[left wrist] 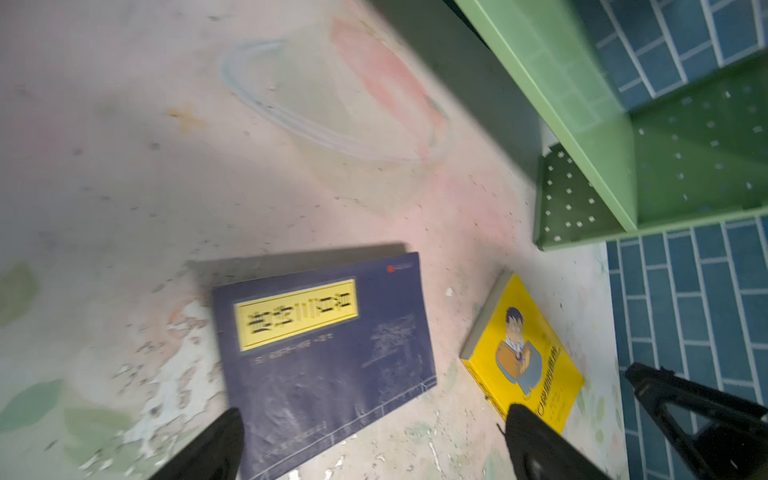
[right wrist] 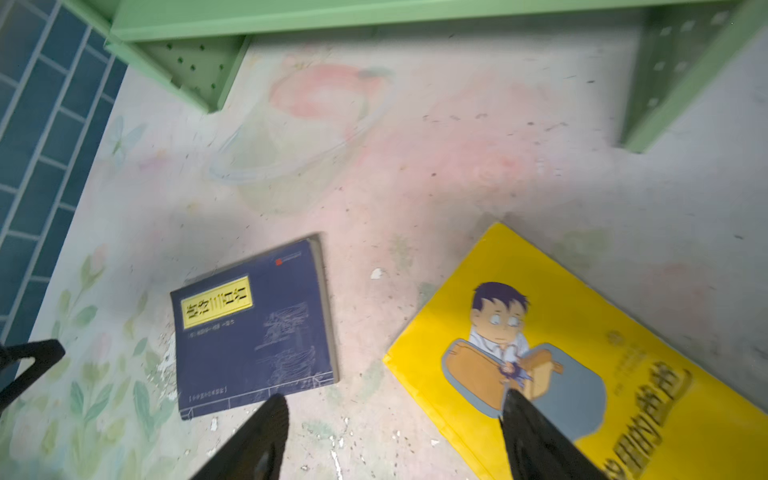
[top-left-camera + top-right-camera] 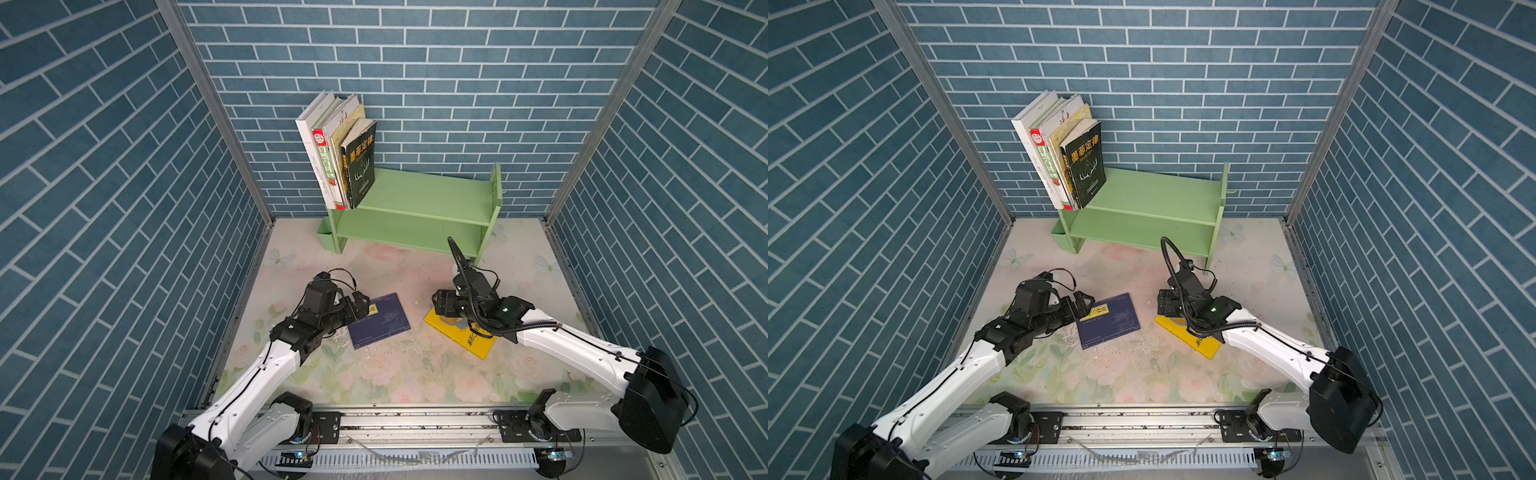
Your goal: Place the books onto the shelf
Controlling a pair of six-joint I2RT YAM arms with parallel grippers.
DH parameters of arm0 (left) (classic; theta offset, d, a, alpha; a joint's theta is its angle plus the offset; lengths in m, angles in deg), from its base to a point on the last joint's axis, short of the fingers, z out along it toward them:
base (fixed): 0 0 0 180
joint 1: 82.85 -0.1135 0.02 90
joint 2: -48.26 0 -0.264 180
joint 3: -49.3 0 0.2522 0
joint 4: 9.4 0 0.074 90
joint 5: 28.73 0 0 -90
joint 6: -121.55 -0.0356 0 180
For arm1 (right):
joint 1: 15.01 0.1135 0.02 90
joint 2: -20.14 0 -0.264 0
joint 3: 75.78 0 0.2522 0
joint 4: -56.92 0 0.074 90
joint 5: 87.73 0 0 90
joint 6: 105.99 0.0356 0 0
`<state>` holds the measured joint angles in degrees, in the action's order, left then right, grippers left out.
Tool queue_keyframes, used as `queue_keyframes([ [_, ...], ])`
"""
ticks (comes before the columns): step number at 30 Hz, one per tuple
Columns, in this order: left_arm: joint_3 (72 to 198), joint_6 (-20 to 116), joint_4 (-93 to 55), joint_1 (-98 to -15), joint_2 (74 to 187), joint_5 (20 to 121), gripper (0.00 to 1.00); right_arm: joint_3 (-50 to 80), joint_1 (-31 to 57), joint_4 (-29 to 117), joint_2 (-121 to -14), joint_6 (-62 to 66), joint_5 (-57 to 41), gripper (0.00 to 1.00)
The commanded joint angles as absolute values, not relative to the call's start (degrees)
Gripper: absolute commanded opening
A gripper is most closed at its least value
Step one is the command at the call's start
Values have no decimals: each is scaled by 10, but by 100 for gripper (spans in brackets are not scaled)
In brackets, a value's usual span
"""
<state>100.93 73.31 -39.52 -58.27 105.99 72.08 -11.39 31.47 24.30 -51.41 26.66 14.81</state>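
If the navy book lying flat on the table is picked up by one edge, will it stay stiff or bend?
The navy book looks like a thin paperback, so it would probably sag. It lies flat on the table, so pushing would likely slide it, not tip it.

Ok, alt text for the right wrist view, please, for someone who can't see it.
A bright yellow cartoon-man book lies flat on the floral table, with the right gripper open and one of its fingers over the cover. A navy book lies flat beside it, and the green shelf stands beyond.
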Motion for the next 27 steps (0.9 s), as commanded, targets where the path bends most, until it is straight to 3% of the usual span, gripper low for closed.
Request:
queue_keyframes([
  [1, 1060, 672, -356, -539, 1114, 741, 100, -141, 308, 146, -479, 358, 246, 85],
  [6, 1115, 636, -317, -468, 1219, 736, 100, -195, 267, 105, -418, 414, 252, 87],
  [12, 1171, 594, -283, -427, 1335, 727, 100, -283, 215, 180, -357, 448, 170, 86],
  [27, 1295, 579, -277, -366, 1535, 739, 96, -339, 152, 161, -401, 479, 108, 84],
])
